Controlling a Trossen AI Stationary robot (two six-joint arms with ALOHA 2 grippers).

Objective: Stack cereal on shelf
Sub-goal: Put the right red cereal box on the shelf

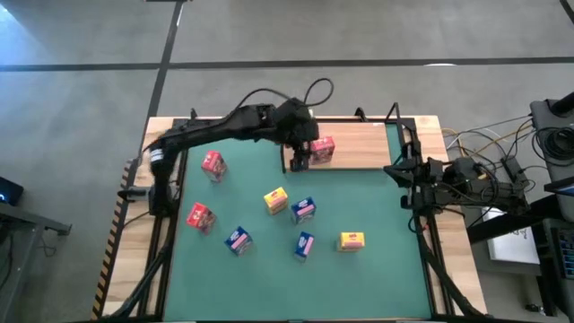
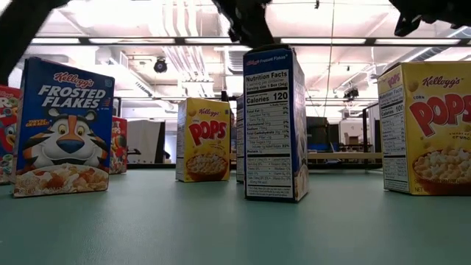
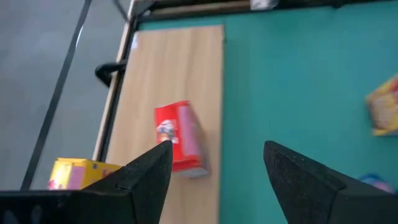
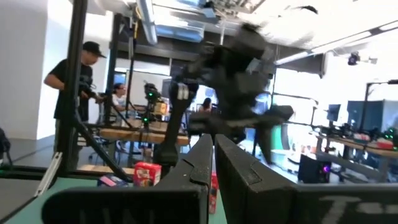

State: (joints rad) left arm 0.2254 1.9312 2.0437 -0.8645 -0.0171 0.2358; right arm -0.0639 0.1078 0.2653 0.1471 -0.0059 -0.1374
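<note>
The shelf (image 1: 359, 144) is a light-wood board with black posts at the far middle of the green mat. A red cereal box (image 1: 321, 150) stands on the shelf's left part (image 3: 174, 68). In the left wrist view this red box (image 3: 180, 143) shows just beyond my fingers, with a yellow box (image 3: 78, 173) also on the wood. My left gripper (image 1: 299, 161) hangs open above the shelf's left end, its fingers (image 3: 149, 171) clear of both boxes. My right gripper (image 4: 213, 140) is shut and waits at the table's right edge (image 1: 399, 172).
Several more cereal boxes stand on the mat: red (image 1: 213, 164) and red (image 1: 200, 216) at the left, yellow (image 1: 275, 199) and blue (image 1: 303, 209) in the middle, blue (image 1: 238, 240), blue (image 1: 304, 244) and yellow (image 1: 352, 240) nearer. People show in the room beyond (image 4: 78, 81).
</note>
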